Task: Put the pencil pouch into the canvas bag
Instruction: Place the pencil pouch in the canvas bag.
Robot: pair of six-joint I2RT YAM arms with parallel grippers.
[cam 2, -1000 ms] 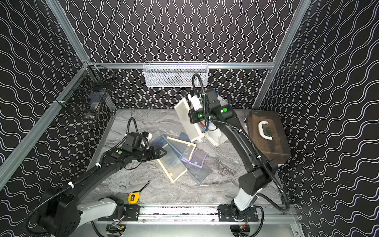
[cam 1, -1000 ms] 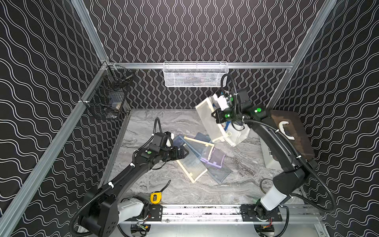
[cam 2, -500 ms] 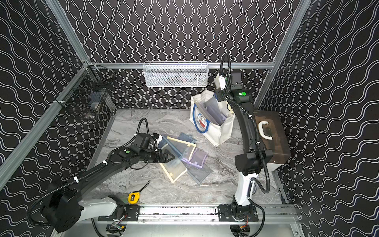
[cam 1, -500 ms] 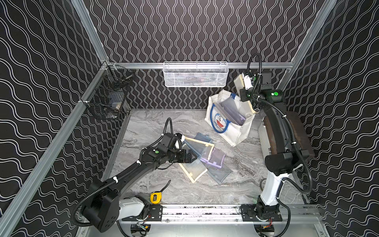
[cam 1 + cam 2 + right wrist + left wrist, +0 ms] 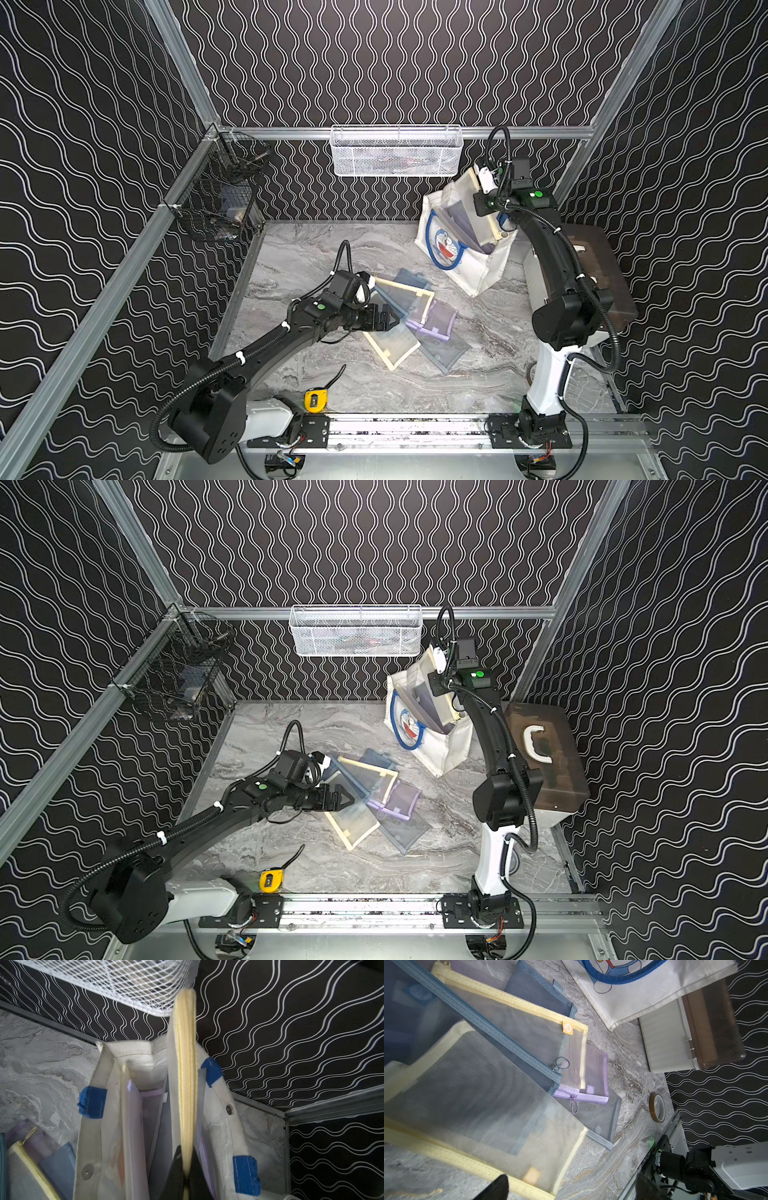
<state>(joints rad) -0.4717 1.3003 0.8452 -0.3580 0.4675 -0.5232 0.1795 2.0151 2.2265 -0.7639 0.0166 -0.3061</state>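
The white canvas bag [image 5: 473, 270] [image 5: 440, 750] with blue handles stands open at the back right, and several pouches stand inside it [image 5: 133, 1126]. My right gripper [image 5: 187, 1159] [image 5: 484, 201] is shut on a yellow-trimmed mesh pencil pouch [image 5: 185, 1064] [image 5: 488, 216]. That pouch hangs edge-up with its lower part in the bag's mouth. My left gripper [image 5: 392, 320] [image 5: 571, 1188] hovers open, holding nothing, over a pile of mesh pouches [image 5: 415, 307] [image 5: 512, 1028] on the table.
A brown translucent case [image 5: 598, 266] [image 5: 552, 771] with a white handle sits right of the bag. A white wire basket [image 5: 395, 151] hangs on the back wall and a black one [image 5: 220, 195] on the left. A yellow tape measure [image 5: 314, 400] and a tape roll [image 5: 657, 1107] lie near the front.
My right arm swung to the back right with the pouch, and the bag now stands more upright. My left gripper slid right over the pile.
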